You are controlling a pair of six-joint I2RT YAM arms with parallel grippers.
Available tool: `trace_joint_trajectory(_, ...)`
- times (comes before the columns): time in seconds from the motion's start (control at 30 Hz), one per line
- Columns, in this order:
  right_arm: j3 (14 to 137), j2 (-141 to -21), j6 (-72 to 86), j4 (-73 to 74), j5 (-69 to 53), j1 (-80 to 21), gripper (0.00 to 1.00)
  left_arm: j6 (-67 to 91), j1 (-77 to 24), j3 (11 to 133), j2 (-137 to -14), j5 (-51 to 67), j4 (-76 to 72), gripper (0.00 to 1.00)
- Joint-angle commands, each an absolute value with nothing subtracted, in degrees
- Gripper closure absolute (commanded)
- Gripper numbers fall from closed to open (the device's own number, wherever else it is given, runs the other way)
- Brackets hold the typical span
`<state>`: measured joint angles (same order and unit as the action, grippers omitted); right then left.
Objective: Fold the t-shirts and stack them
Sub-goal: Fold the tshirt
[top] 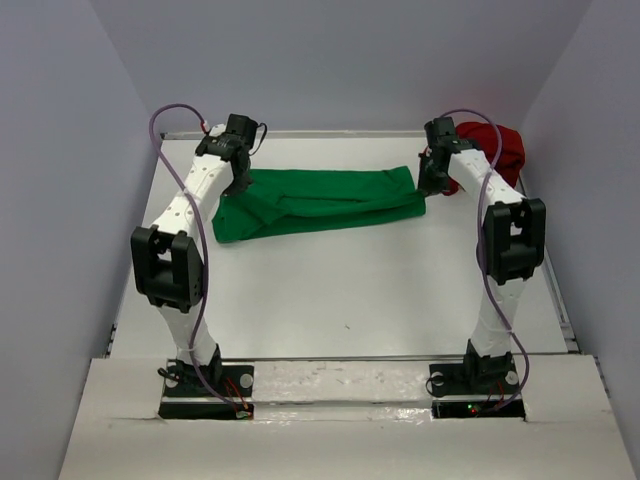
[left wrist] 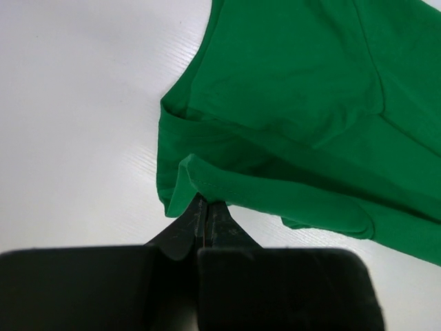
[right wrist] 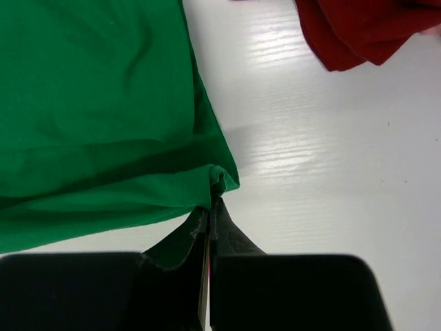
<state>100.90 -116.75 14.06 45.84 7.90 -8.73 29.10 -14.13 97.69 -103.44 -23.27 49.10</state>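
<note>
Two t-shirts, two arms, one white table; both grippers pinched on the green shirt.
One green t-shirt point(top: 320, 203) lies across the far middle of the table point(top: 350, 300); soft matte knit, doubled over into a long creased band with a rolled hem; long axis runs left to right, left end wider and sagging a little toward the arms; one dark red t-shirt point(top: 497, 148) sits bunched in a rumpled lump at the far right corner, just beside the green band's right end, not touching it in the right wrist view; left gripper point(left wrist: 207, 210), black tapered fingers, clamped together on the folded hem at the band's left end; right gripper point(right wrist: 210, 207), same build, clamped on the band's right corner, cloth puckered at the tips; tabletop smooth, glossy white, faint grain.
</note>
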Motion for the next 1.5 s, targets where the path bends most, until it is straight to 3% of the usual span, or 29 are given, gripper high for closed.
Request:
trace_joint_trajectory(0.0, 106.69, -118.82, 12.66, 47.98, 7.74, -9.14, 1.0, 28.3, -13.71, 102.65, -105.02, -25.22, 49.74, 1.0)
trace_joint_trajectory(0.83, 123.48, -131.75, 12.74, 53.44, 6.77, -9.14, 1.0, 27.33, -13.27, 121.54, -121.37, -26.1, 53.35, 1.0)
trace_joint_trajectory(1.47, 130.42, -137.63, 10.81, 53.52, 8.09, -9.14, 1.0, 26.81, -9.84, 124.1, -126.03, -24.0, 51.42, 1.0)
